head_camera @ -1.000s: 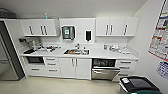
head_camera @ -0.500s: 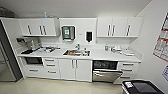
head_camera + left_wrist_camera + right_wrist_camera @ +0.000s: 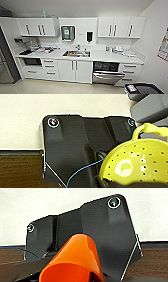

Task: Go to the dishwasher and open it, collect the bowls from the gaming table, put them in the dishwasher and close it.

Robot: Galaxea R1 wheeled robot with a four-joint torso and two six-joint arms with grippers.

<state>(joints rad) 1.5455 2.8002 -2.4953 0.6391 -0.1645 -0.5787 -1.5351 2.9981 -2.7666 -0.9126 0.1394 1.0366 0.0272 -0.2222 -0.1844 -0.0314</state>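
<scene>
Straight ahead in the head view, the dishwasher (image 3: 108,75) sits in the white kitchen unit to the right of the sink. Its steel door is tilted partly open over a dark inside. In the left wrist view my left gripper (image 3: 125,182) is shut on a yellow-green bowl (image 3: 140,161) with small holes and a loop handle. In the right wrist view my right gripper (image 3: 75,276) is shut on a smaller orange bowl (image 3: 75,260), held tilted. The gaming table is out of view.
A tall steel fridge (image 3: 5,62) stands at the left end of the unit. The counter (image 3: 100,56) carries a sink (image 3: 76,53) and clutter. A white wall with a poster (image 3: 163,48) closes the right side. A dark box (image 3: 143,88) sits low at the right.
The whole head view has shifted slightly, so the camera has moved and the kitchen unit looks a little nearer. The dishwasher door stays partly open.
</scene>
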